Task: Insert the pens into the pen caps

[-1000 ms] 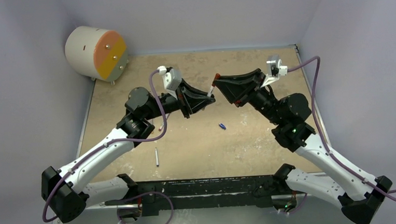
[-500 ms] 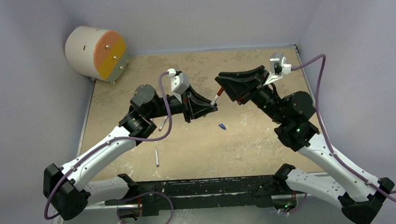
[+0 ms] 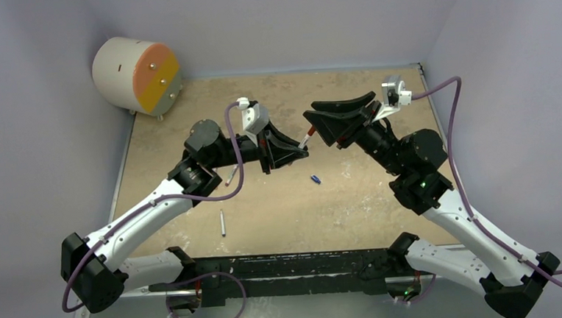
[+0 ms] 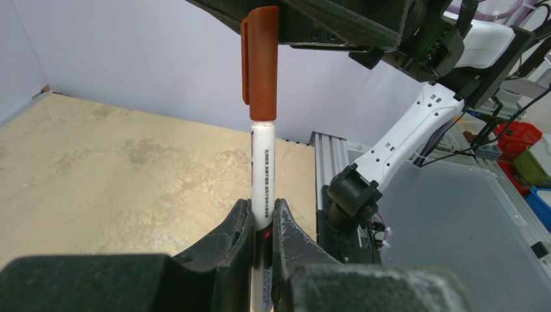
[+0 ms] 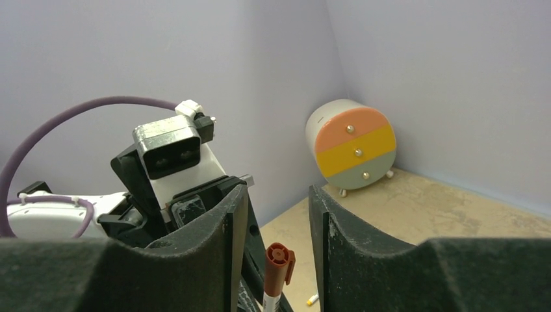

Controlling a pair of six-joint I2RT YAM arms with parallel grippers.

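Logging both arms raised over the table [image 3: 354,199], we see the left gripper [image 4: 262,221] clamped on a white pen [image 4: 262,169], red-brown cap [image 4: 260,65] on its tip between the parted jaws of the right gripper [image 5: 278,221]; barrel print illegible

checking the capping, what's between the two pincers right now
A pen with a red-brown cap on: the left pincer grips its barrel, the cap sits inside the open right pincer. Clearest in the left wrist view.
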